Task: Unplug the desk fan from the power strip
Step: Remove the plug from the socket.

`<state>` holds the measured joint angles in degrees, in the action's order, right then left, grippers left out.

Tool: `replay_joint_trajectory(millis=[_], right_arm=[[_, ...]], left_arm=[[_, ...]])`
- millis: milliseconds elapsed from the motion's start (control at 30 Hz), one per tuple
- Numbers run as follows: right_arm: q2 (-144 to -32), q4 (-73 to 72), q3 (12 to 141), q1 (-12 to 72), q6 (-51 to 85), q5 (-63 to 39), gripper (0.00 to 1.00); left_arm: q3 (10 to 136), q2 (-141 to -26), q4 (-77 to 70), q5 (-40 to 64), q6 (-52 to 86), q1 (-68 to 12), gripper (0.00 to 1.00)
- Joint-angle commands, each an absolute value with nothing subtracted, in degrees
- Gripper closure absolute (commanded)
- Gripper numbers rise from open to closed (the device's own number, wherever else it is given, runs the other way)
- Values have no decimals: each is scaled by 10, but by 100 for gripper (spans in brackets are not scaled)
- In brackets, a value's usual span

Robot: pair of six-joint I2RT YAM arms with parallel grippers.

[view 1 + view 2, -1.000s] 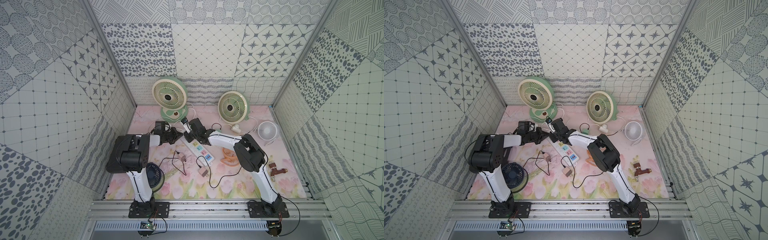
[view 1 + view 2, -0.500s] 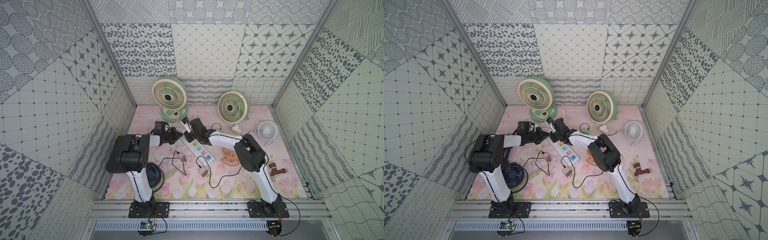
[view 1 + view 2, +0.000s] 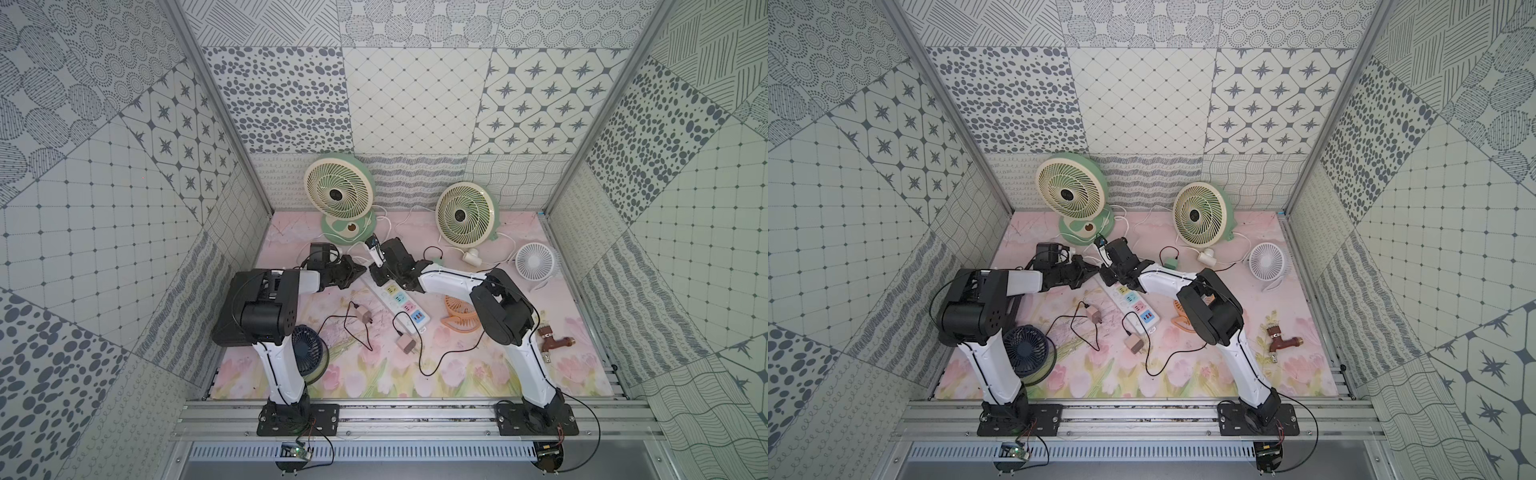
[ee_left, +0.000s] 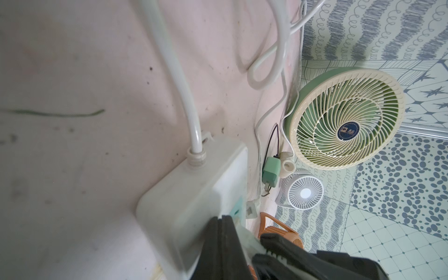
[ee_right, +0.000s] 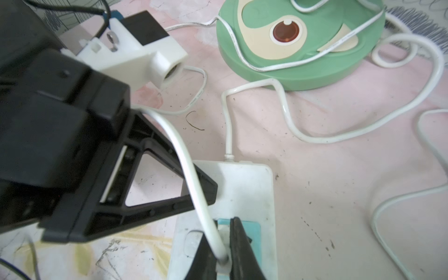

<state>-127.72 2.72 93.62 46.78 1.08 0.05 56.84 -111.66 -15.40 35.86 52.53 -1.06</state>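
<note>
Right gripper (image 5: 224,244) is clamped hard on the white plug (image 5: 223,229), which sits in the end socket of the power strip (image 5: 244,184). Left gripper (image 4: 222,225) has its fingers pressed together, tip set on that same end. In both top views the strip lies on the pink mat (image 3: 478,374) between the arms, near the green fan (image 3: 338,193).

A long white plastic power strip (image 3: 405,305) is laid diagonally at centre; a tall round green desk fan (image 3: 337,193) is set behind it, a shorter green fan (image 3: 465,214) farther right.
</note>
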Motion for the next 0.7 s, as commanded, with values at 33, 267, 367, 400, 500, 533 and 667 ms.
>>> replay_joint_trajectory(millis=[33, 267, 367, 400, 500, 533, 667], right_arm=[[-1241, 38, 933, 468, 10, -13, 100], [-1230, 19, 920, 461, 33, -29, 100], [-1235, 28, 925, 487, -14, 15, 100], [-1237, 29, 927, 491, -22, 22, 100], [-1237, 28, 925, 486, -5, 11, 100], [-1236, 28, 923, 478, 7, 2, 100], [-1232, 16, 913, 453, 59, -33, 100]], left_arm=[[559, -1125, -48, 287, 520, -9, 100], [559, -1128, -49, 286, 520, -8, 100], [560, -1129, -51, 287, 520, -8, 100], [560, -1129, -50, 287, 520, -9, 100], [560, -1128, -49, 287, 519, -9, 100], [559, -1127, -49, 287, 518, -8, 100], [557, -1125, -49, 286, 518, -8, 100]])
